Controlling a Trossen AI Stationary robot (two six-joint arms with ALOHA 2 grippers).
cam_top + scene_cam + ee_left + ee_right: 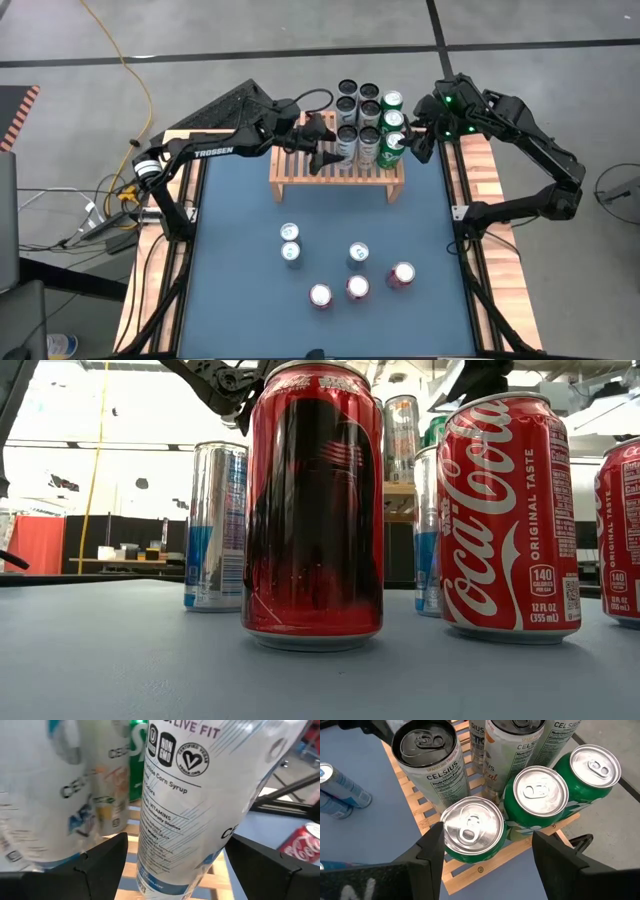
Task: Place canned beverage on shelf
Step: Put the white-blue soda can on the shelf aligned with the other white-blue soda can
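The light-wood shelf [300, 178] stands at the table's far middle, with several cans upright on its slats: tall white cans with dark tops and three green cans [392, 125] at its right end. My left gripper [328, 155] reaches level from the left. It is open, and its fingers stand on either side of a tall white can [175, 820] whose base rests on the slats. My right gripper [412, 140] hangs open at the shelf's right end, slanting down over the nearest green can [471, 827], with a finger on either side above it.
Loose cans stand on the blue table nearer the front: three slim silver-blue ones [291, 243] and three red ones [357, 288], which fill the low view [312, 500]. The shelf's left part [285, 160] has bare slats. Wooden boards edge the table on both sides.
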